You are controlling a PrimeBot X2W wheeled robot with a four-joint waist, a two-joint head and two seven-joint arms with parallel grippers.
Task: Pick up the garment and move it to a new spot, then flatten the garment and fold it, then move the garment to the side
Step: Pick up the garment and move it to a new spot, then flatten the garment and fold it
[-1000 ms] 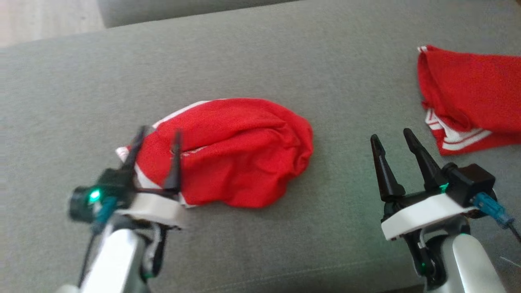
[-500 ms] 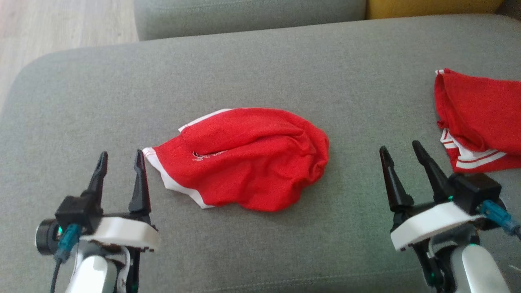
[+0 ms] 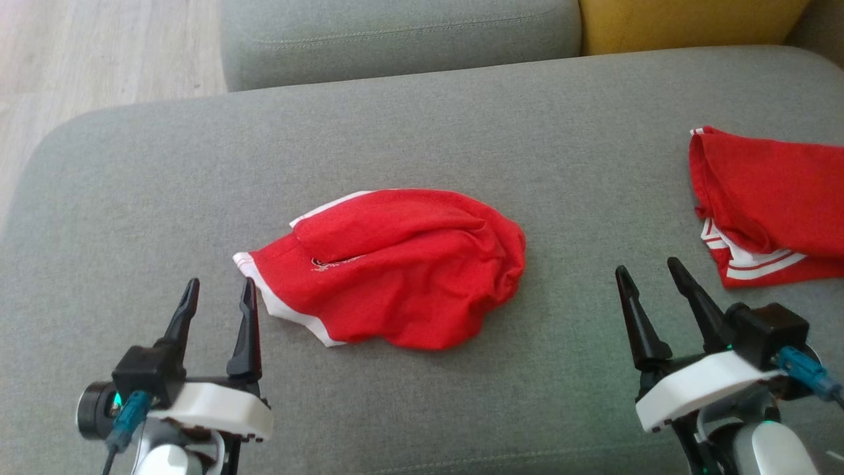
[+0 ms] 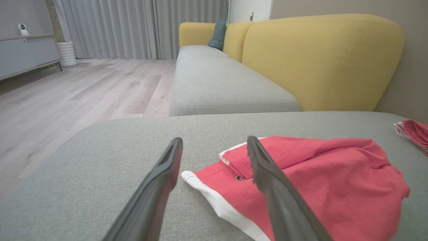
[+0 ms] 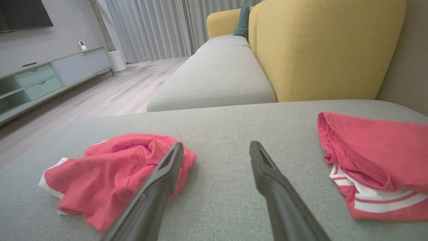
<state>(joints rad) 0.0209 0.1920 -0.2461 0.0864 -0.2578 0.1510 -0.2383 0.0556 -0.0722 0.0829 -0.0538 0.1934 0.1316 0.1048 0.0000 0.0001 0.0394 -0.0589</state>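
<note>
Both spread and empty, the left gripper [image 3: 221, 284] hovers by the crumpled garment's [image 3: 402, 264] left hem and the right gripper [image 3: 647, 266] beyond its right side, seemingly flanking it for pickup.

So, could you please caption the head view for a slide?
Open left gripper and right gripper flank a crumpled red garment on a grey sofa; a second garment lies at right.

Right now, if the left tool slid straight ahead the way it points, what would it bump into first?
Probably the white-edged corner of the crumpled red garment, lying just ahead of the open left tool on the grey cushion. Depth is hard to judge.
</note>
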